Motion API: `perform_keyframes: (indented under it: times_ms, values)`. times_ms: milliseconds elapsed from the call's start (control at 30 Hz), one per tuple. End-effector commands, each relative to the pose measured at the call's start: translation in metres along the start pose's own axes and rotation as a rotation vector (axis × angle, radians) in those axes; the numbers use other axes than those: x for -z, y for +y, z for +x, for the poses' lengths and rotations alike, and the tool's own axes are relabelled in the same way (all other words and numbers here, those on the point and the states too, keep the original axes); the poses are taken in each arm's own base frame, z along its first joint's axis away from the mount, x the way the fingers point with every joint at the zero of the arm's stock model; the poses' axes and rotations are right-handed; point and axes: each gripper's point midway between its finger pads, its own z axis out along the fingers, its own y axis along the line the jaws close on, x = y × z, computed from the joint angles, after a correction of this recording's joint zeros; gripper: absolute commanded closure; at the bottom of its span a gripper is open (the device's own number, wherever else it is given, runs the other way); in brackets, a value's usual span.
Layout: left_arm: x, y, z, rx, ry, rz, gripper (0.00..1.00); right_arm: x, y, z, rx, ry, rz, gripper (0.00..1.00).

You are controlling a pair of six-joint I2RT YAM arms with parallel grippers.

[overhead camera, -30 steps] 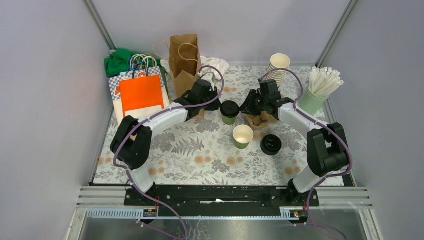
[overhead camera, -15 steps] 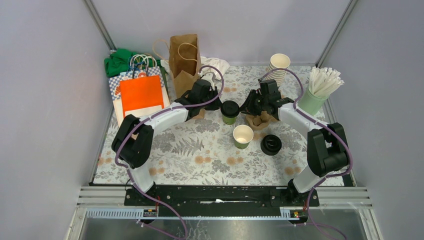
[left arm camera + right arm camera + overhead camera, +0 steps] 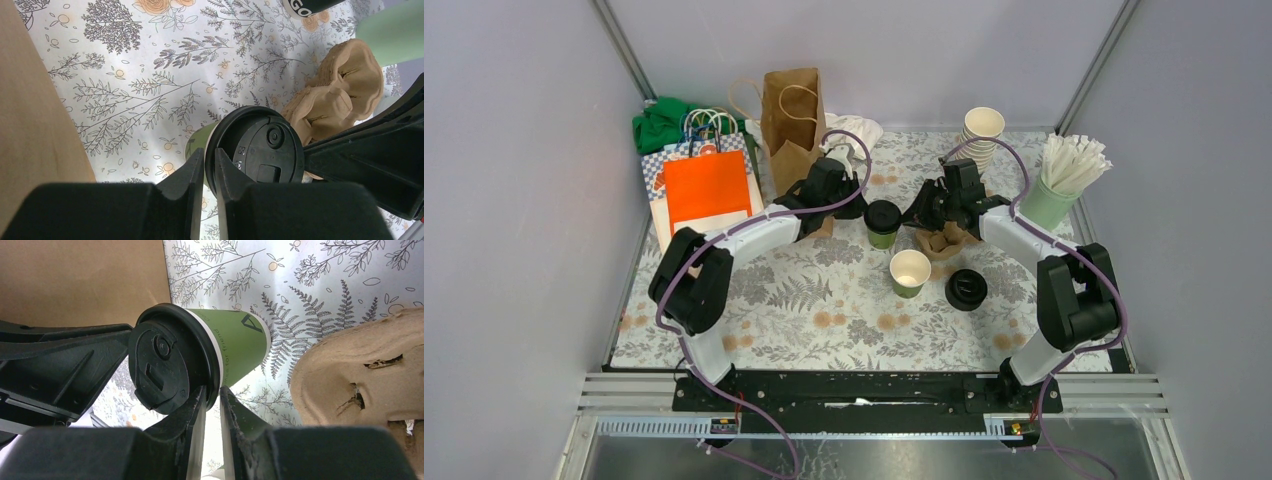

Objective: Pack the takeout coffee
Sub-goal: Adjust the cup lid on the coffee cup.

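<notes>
Top external view showed the lidded cup [image 3: 883, 222] upright at the middle of the tabletop [image 3: 824, 300], between both arms. The left tool [image 3: 210, 157] and the right tool [image 3: 212, 395] each pinched its black lid's rim from opposite sides. Nearer stood an open cup [image 3: 910, 272] and a loose lid [image 3: 966, 289], with a pulp carrier [image 3: 944, 241] beside them.

Lidded cup [image 3: 883, 222] stands left of carrier [image 3: 945, 241], behind open cup [image 3: 910, 272].

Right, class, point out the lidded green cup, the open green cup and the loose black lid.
lidded green cup [image 3: 883, 216], top view, centre of its lid.
open green cup [image 3: 910, 267], top view, its white inside.
loose black lid [image 3: 966, 289], top view, its centre.
</notes>
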Motion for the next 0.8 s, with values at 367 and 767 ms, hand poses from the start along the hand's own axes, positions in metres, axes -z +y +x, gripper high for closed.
perform_keyframes:
  times_ms: [367,767]
  values:
    - [-0.006,0.021,0.046,0.012,0.135,-0.034,0.92,-0.008,-0.015,0.011,-0.014,0.025,0.020,0.81]
    - [-0.008,0.030,0.063,0.015,0.167,-0.055,0.94,-0.009,-0.021,0.018,-0.017,0.037,0.031,0.83]
